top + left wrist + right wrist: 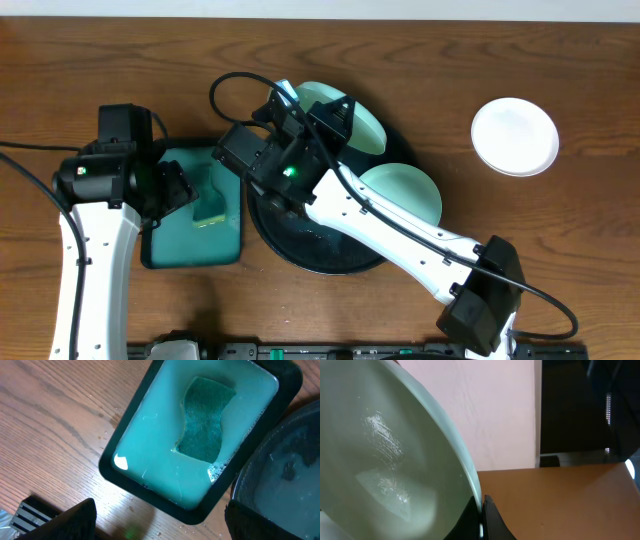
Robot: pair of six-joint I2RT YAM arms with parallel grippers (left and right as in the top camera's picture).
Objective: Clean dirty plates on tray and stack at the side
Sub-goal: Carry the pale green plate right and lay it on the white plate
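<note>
The right gripper (481,519) is pressed together on the rim of a mint green plate (365,130), with the edge pinched between its two fingers. The plate is tilted over the far edge of the round black tray (310,258). Whether its lower edge touches the tray cannot be told. In the right wrist view the plate's face shows shiny streaks.

A second mint green plate (405,190) lies across the black tray's right edge, partly sticking out past it. The white plate (515,135) sits on the bare table (450,60), off the tray, well apart to the right and toward the far edge.

The black tray stands near the middle of the table. Just beside its left edge lies a dark green rectangular tray (150,430) holding pale teal liquid. A green sponge (205,420) rests near the middle of it.

The left gripper (160,522) hangs over this green tray with its fingers (75,520) spread wide, holding nothing and touching nothing.
</note>
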